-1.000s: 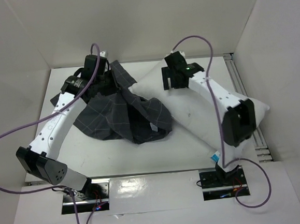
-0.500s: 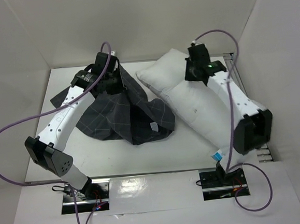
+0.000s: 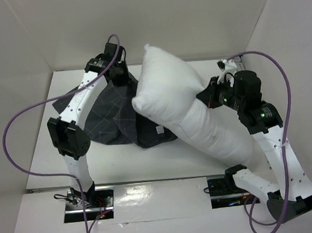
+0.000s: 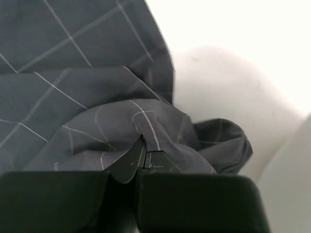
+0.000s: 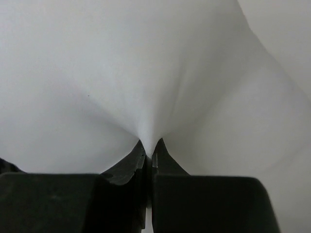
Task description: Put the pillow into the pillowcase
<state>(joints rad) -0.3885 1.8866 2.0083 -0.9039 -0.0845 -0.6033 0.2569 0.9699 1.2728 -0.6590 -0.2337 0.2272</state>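
Observation:
The white pillow (image 3: 182,109) stands half raised in the middle of the table, its far end lifted and leaning over the pillowcase. My right gripper (image 3: 206,97) is shut on a pinch of the pillow's (image 5: 146,73) cover at its right side. The dark grey checked pillowcase (image 3: 118,119) lies wrinkled at left, one edge pulled up. My left gripper (image 3: 121,75) is shut on a fold of that pillowcase (image 4: 97,97) near the back wall. The pillow's near end rests on the table.
White walls enclose the table (image 3: 46,157) at the back and both sides. A metal rail (image 3: 239,61) runs along the right edge. Purple cables (image 3: 16,127) loop from both arms. The arm bases (image 3: 87,200) sit at the near edge.
My right gripper has shut on the pillow and lifted its far end up and leftwards over the pillowcase. My left gripper has kept the pillowcase and moved slightly right.

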